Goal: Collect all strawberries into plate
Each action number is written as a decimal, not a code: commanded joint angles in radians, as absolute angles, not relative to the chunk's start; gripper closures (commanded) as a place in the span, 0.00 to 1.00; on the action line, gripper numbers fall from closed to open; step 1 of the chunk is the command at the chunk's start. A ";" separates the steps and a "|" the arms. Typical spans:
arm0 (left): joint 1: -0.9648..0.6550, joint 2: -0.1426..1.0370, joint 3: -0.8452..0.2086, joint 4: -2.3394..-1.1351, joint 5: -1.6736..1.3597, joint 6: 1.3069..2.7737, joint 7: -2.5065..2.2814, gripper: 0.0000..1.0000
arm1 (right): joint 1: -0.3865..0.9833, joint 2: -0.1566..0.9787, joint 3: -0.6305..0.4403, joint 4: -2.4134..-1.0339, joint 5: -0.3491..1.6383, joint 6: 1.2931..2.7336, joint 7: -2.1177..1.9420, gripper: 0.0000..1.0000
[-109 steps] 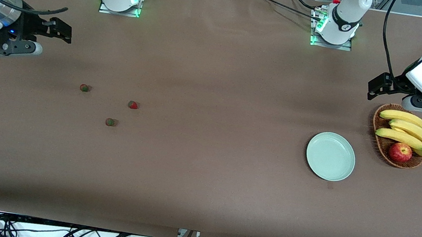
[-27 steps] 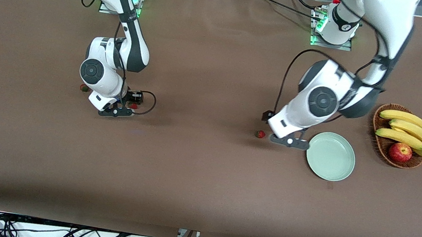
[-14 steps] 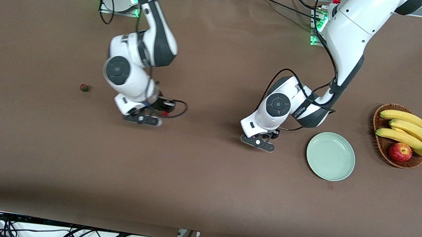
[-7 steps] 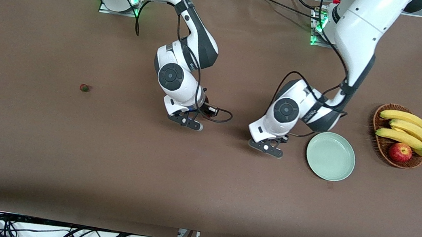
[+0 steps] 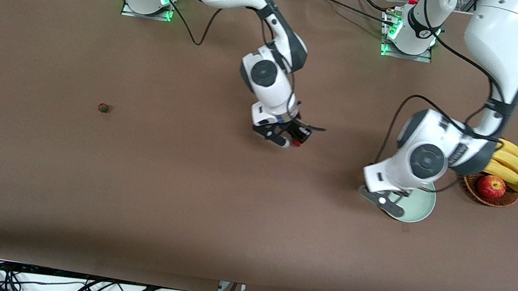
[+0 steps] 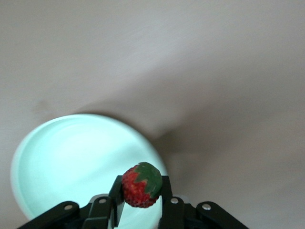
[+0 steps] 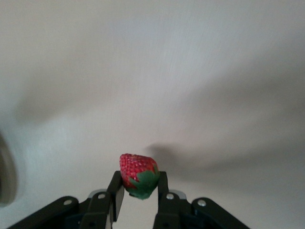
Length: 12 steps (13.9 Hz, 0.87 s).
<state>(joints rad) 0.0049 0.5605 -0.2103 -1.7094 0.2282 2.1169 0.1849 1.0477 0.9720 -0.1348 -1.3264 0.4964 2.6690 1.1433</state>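
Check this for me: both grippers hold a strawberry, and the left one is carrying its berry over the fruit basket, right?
Not quite. The left gripper holds its strawberry over the plate, not the basket, as the left wrist view shows. The right gripper does hold a strawberry.

plate [image 5: 418, 209] mostly hidden under left arm, basket [image 5: 492, 196] partly hidden
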 commanded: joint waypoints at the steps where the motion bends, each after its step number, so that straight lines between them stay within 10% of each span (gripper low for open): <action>1: 0.069 0.586 -0.226 -1.733 0.250 2.158 0.293 1.00 | 1.075 1.023 -0.150 -1.249 0.499 2.701 1.204 0.11; 6: 0.121 0.661 -0.227 -1.736 0.250 2.230 0.317 0.94 | 0.987 0.887 -0.245 -1.261 0.476 2.308 0.965 0.00; 7: 0.118 0.658 -0.227 -1.735 0.250 2.229 0.316 0.20 | 0.968 0.840 -0.279 -1.300 0.479 2.205 0.837 0.00; 8: 0.120 0.652 -0.233 -1.735 0.250 2.223 0.318 0.00 | 0.965 0.804 -0.335 -1.343 0.477 2.116 0.728 0.00; 12: 0.109 0.543 -0.299 -1.721 0.236 2.104 0.298 0.00 | 0.968 0.649 -0.543 -1.654 0.436 2.035 0.262 0.00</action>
